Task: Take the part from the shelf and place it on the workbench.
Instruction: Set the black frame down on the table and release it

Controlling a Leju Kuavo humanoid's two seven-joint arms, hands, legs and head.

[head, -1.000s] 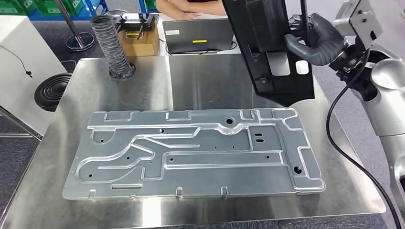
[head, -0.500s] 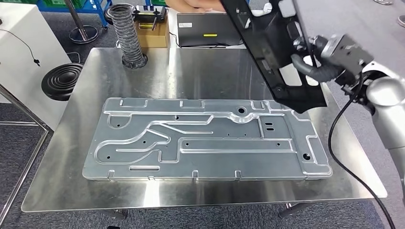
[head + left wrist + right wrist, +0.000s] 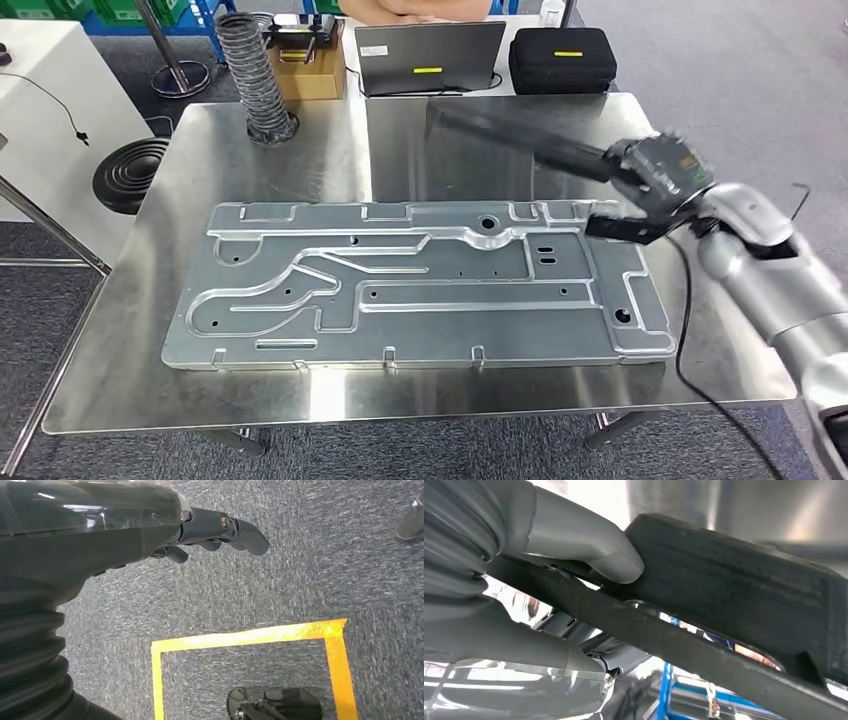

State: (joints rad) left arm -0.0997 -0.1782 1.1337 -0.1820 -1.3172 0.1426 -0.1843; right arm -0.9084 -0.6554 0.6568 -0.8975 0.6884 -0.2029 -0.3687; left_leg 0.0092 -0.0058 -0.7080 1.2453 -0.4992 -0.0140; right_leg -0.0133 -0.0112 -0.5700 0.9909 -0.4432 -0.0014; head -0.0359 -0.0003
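The right hand [image 3: 655, 180] grips the long black plastic part [image 3: 520, 145] tight. The part hangs in the air over the far right side of the shiny steel bench [image 3: 120, 340], just above the far right corner of the big flat silver metal plate [image 3: 420, 290] that lies on the bench. The part looks blurry. Up close, the grey thumb [image 3: 589, 550] presses on the part. The left hand [image 3: 215, 530] holds nothing, fingers loose, above grey carpet [image 3: 300, 570] with yellow tape [image 3: 250, 637].
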